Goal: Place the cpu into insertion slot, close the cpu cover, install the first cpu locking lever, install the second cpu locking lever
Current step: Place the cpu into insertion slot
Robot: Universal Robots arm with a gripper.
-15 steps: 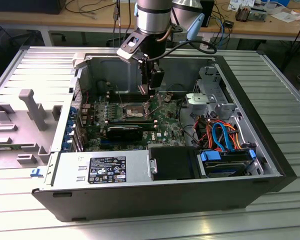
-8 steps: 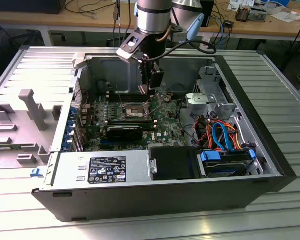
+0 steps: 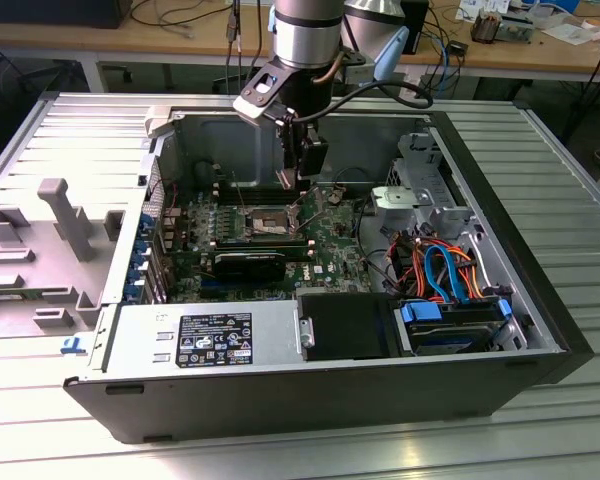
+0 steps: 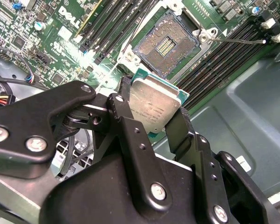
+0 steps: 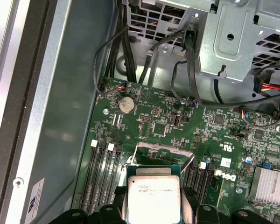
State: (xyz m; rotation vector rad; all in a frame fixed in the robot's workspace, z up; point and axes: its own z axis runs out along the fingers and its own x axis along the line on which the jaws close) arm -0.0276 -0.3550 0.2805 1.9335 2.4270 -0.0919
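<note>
So the fingers [image 4: 177, 129] are clamped on the cpu [image 4: 154, 105], one on each of two opposite edges, with its silvery metal top facing the second wrist camera. It's hanging over the green board [image 4: 67, 51] and isn't seated. The insertion slot [image 4: 169, 44] sits just past the fingertips, apart from the chip, with its pin field bare and nothing lying on it.

Handling-wise I'd call this thing light and stiff but touchy. The metal top and the green edges can take a pinch, and the edges are where the fingers have it, which looks right to me. The underside and the slot's pins are the fragile bits, so I reckon it wants to go down flat and lined up, no sliding about. Smooth edges plus a narrow grip means it could twist if it gets bumped.

Stuff that's hard to read:
- In the first wrist view, a thin silvery frame just beyond the fingertips looks like the cpu cover [image 5: 162, 150] standing open. The chip hides its lower part though, so I can't be sure.
- A thin wire [image 4: 238, 41] off the far side of the slot may be a locking lever, no idea which one.
- The chip's underside faces away from both wrist cameras.
- In the exterior view, the gap between chip and slot is plain to see, but its exact size is hard to judge.
</note>
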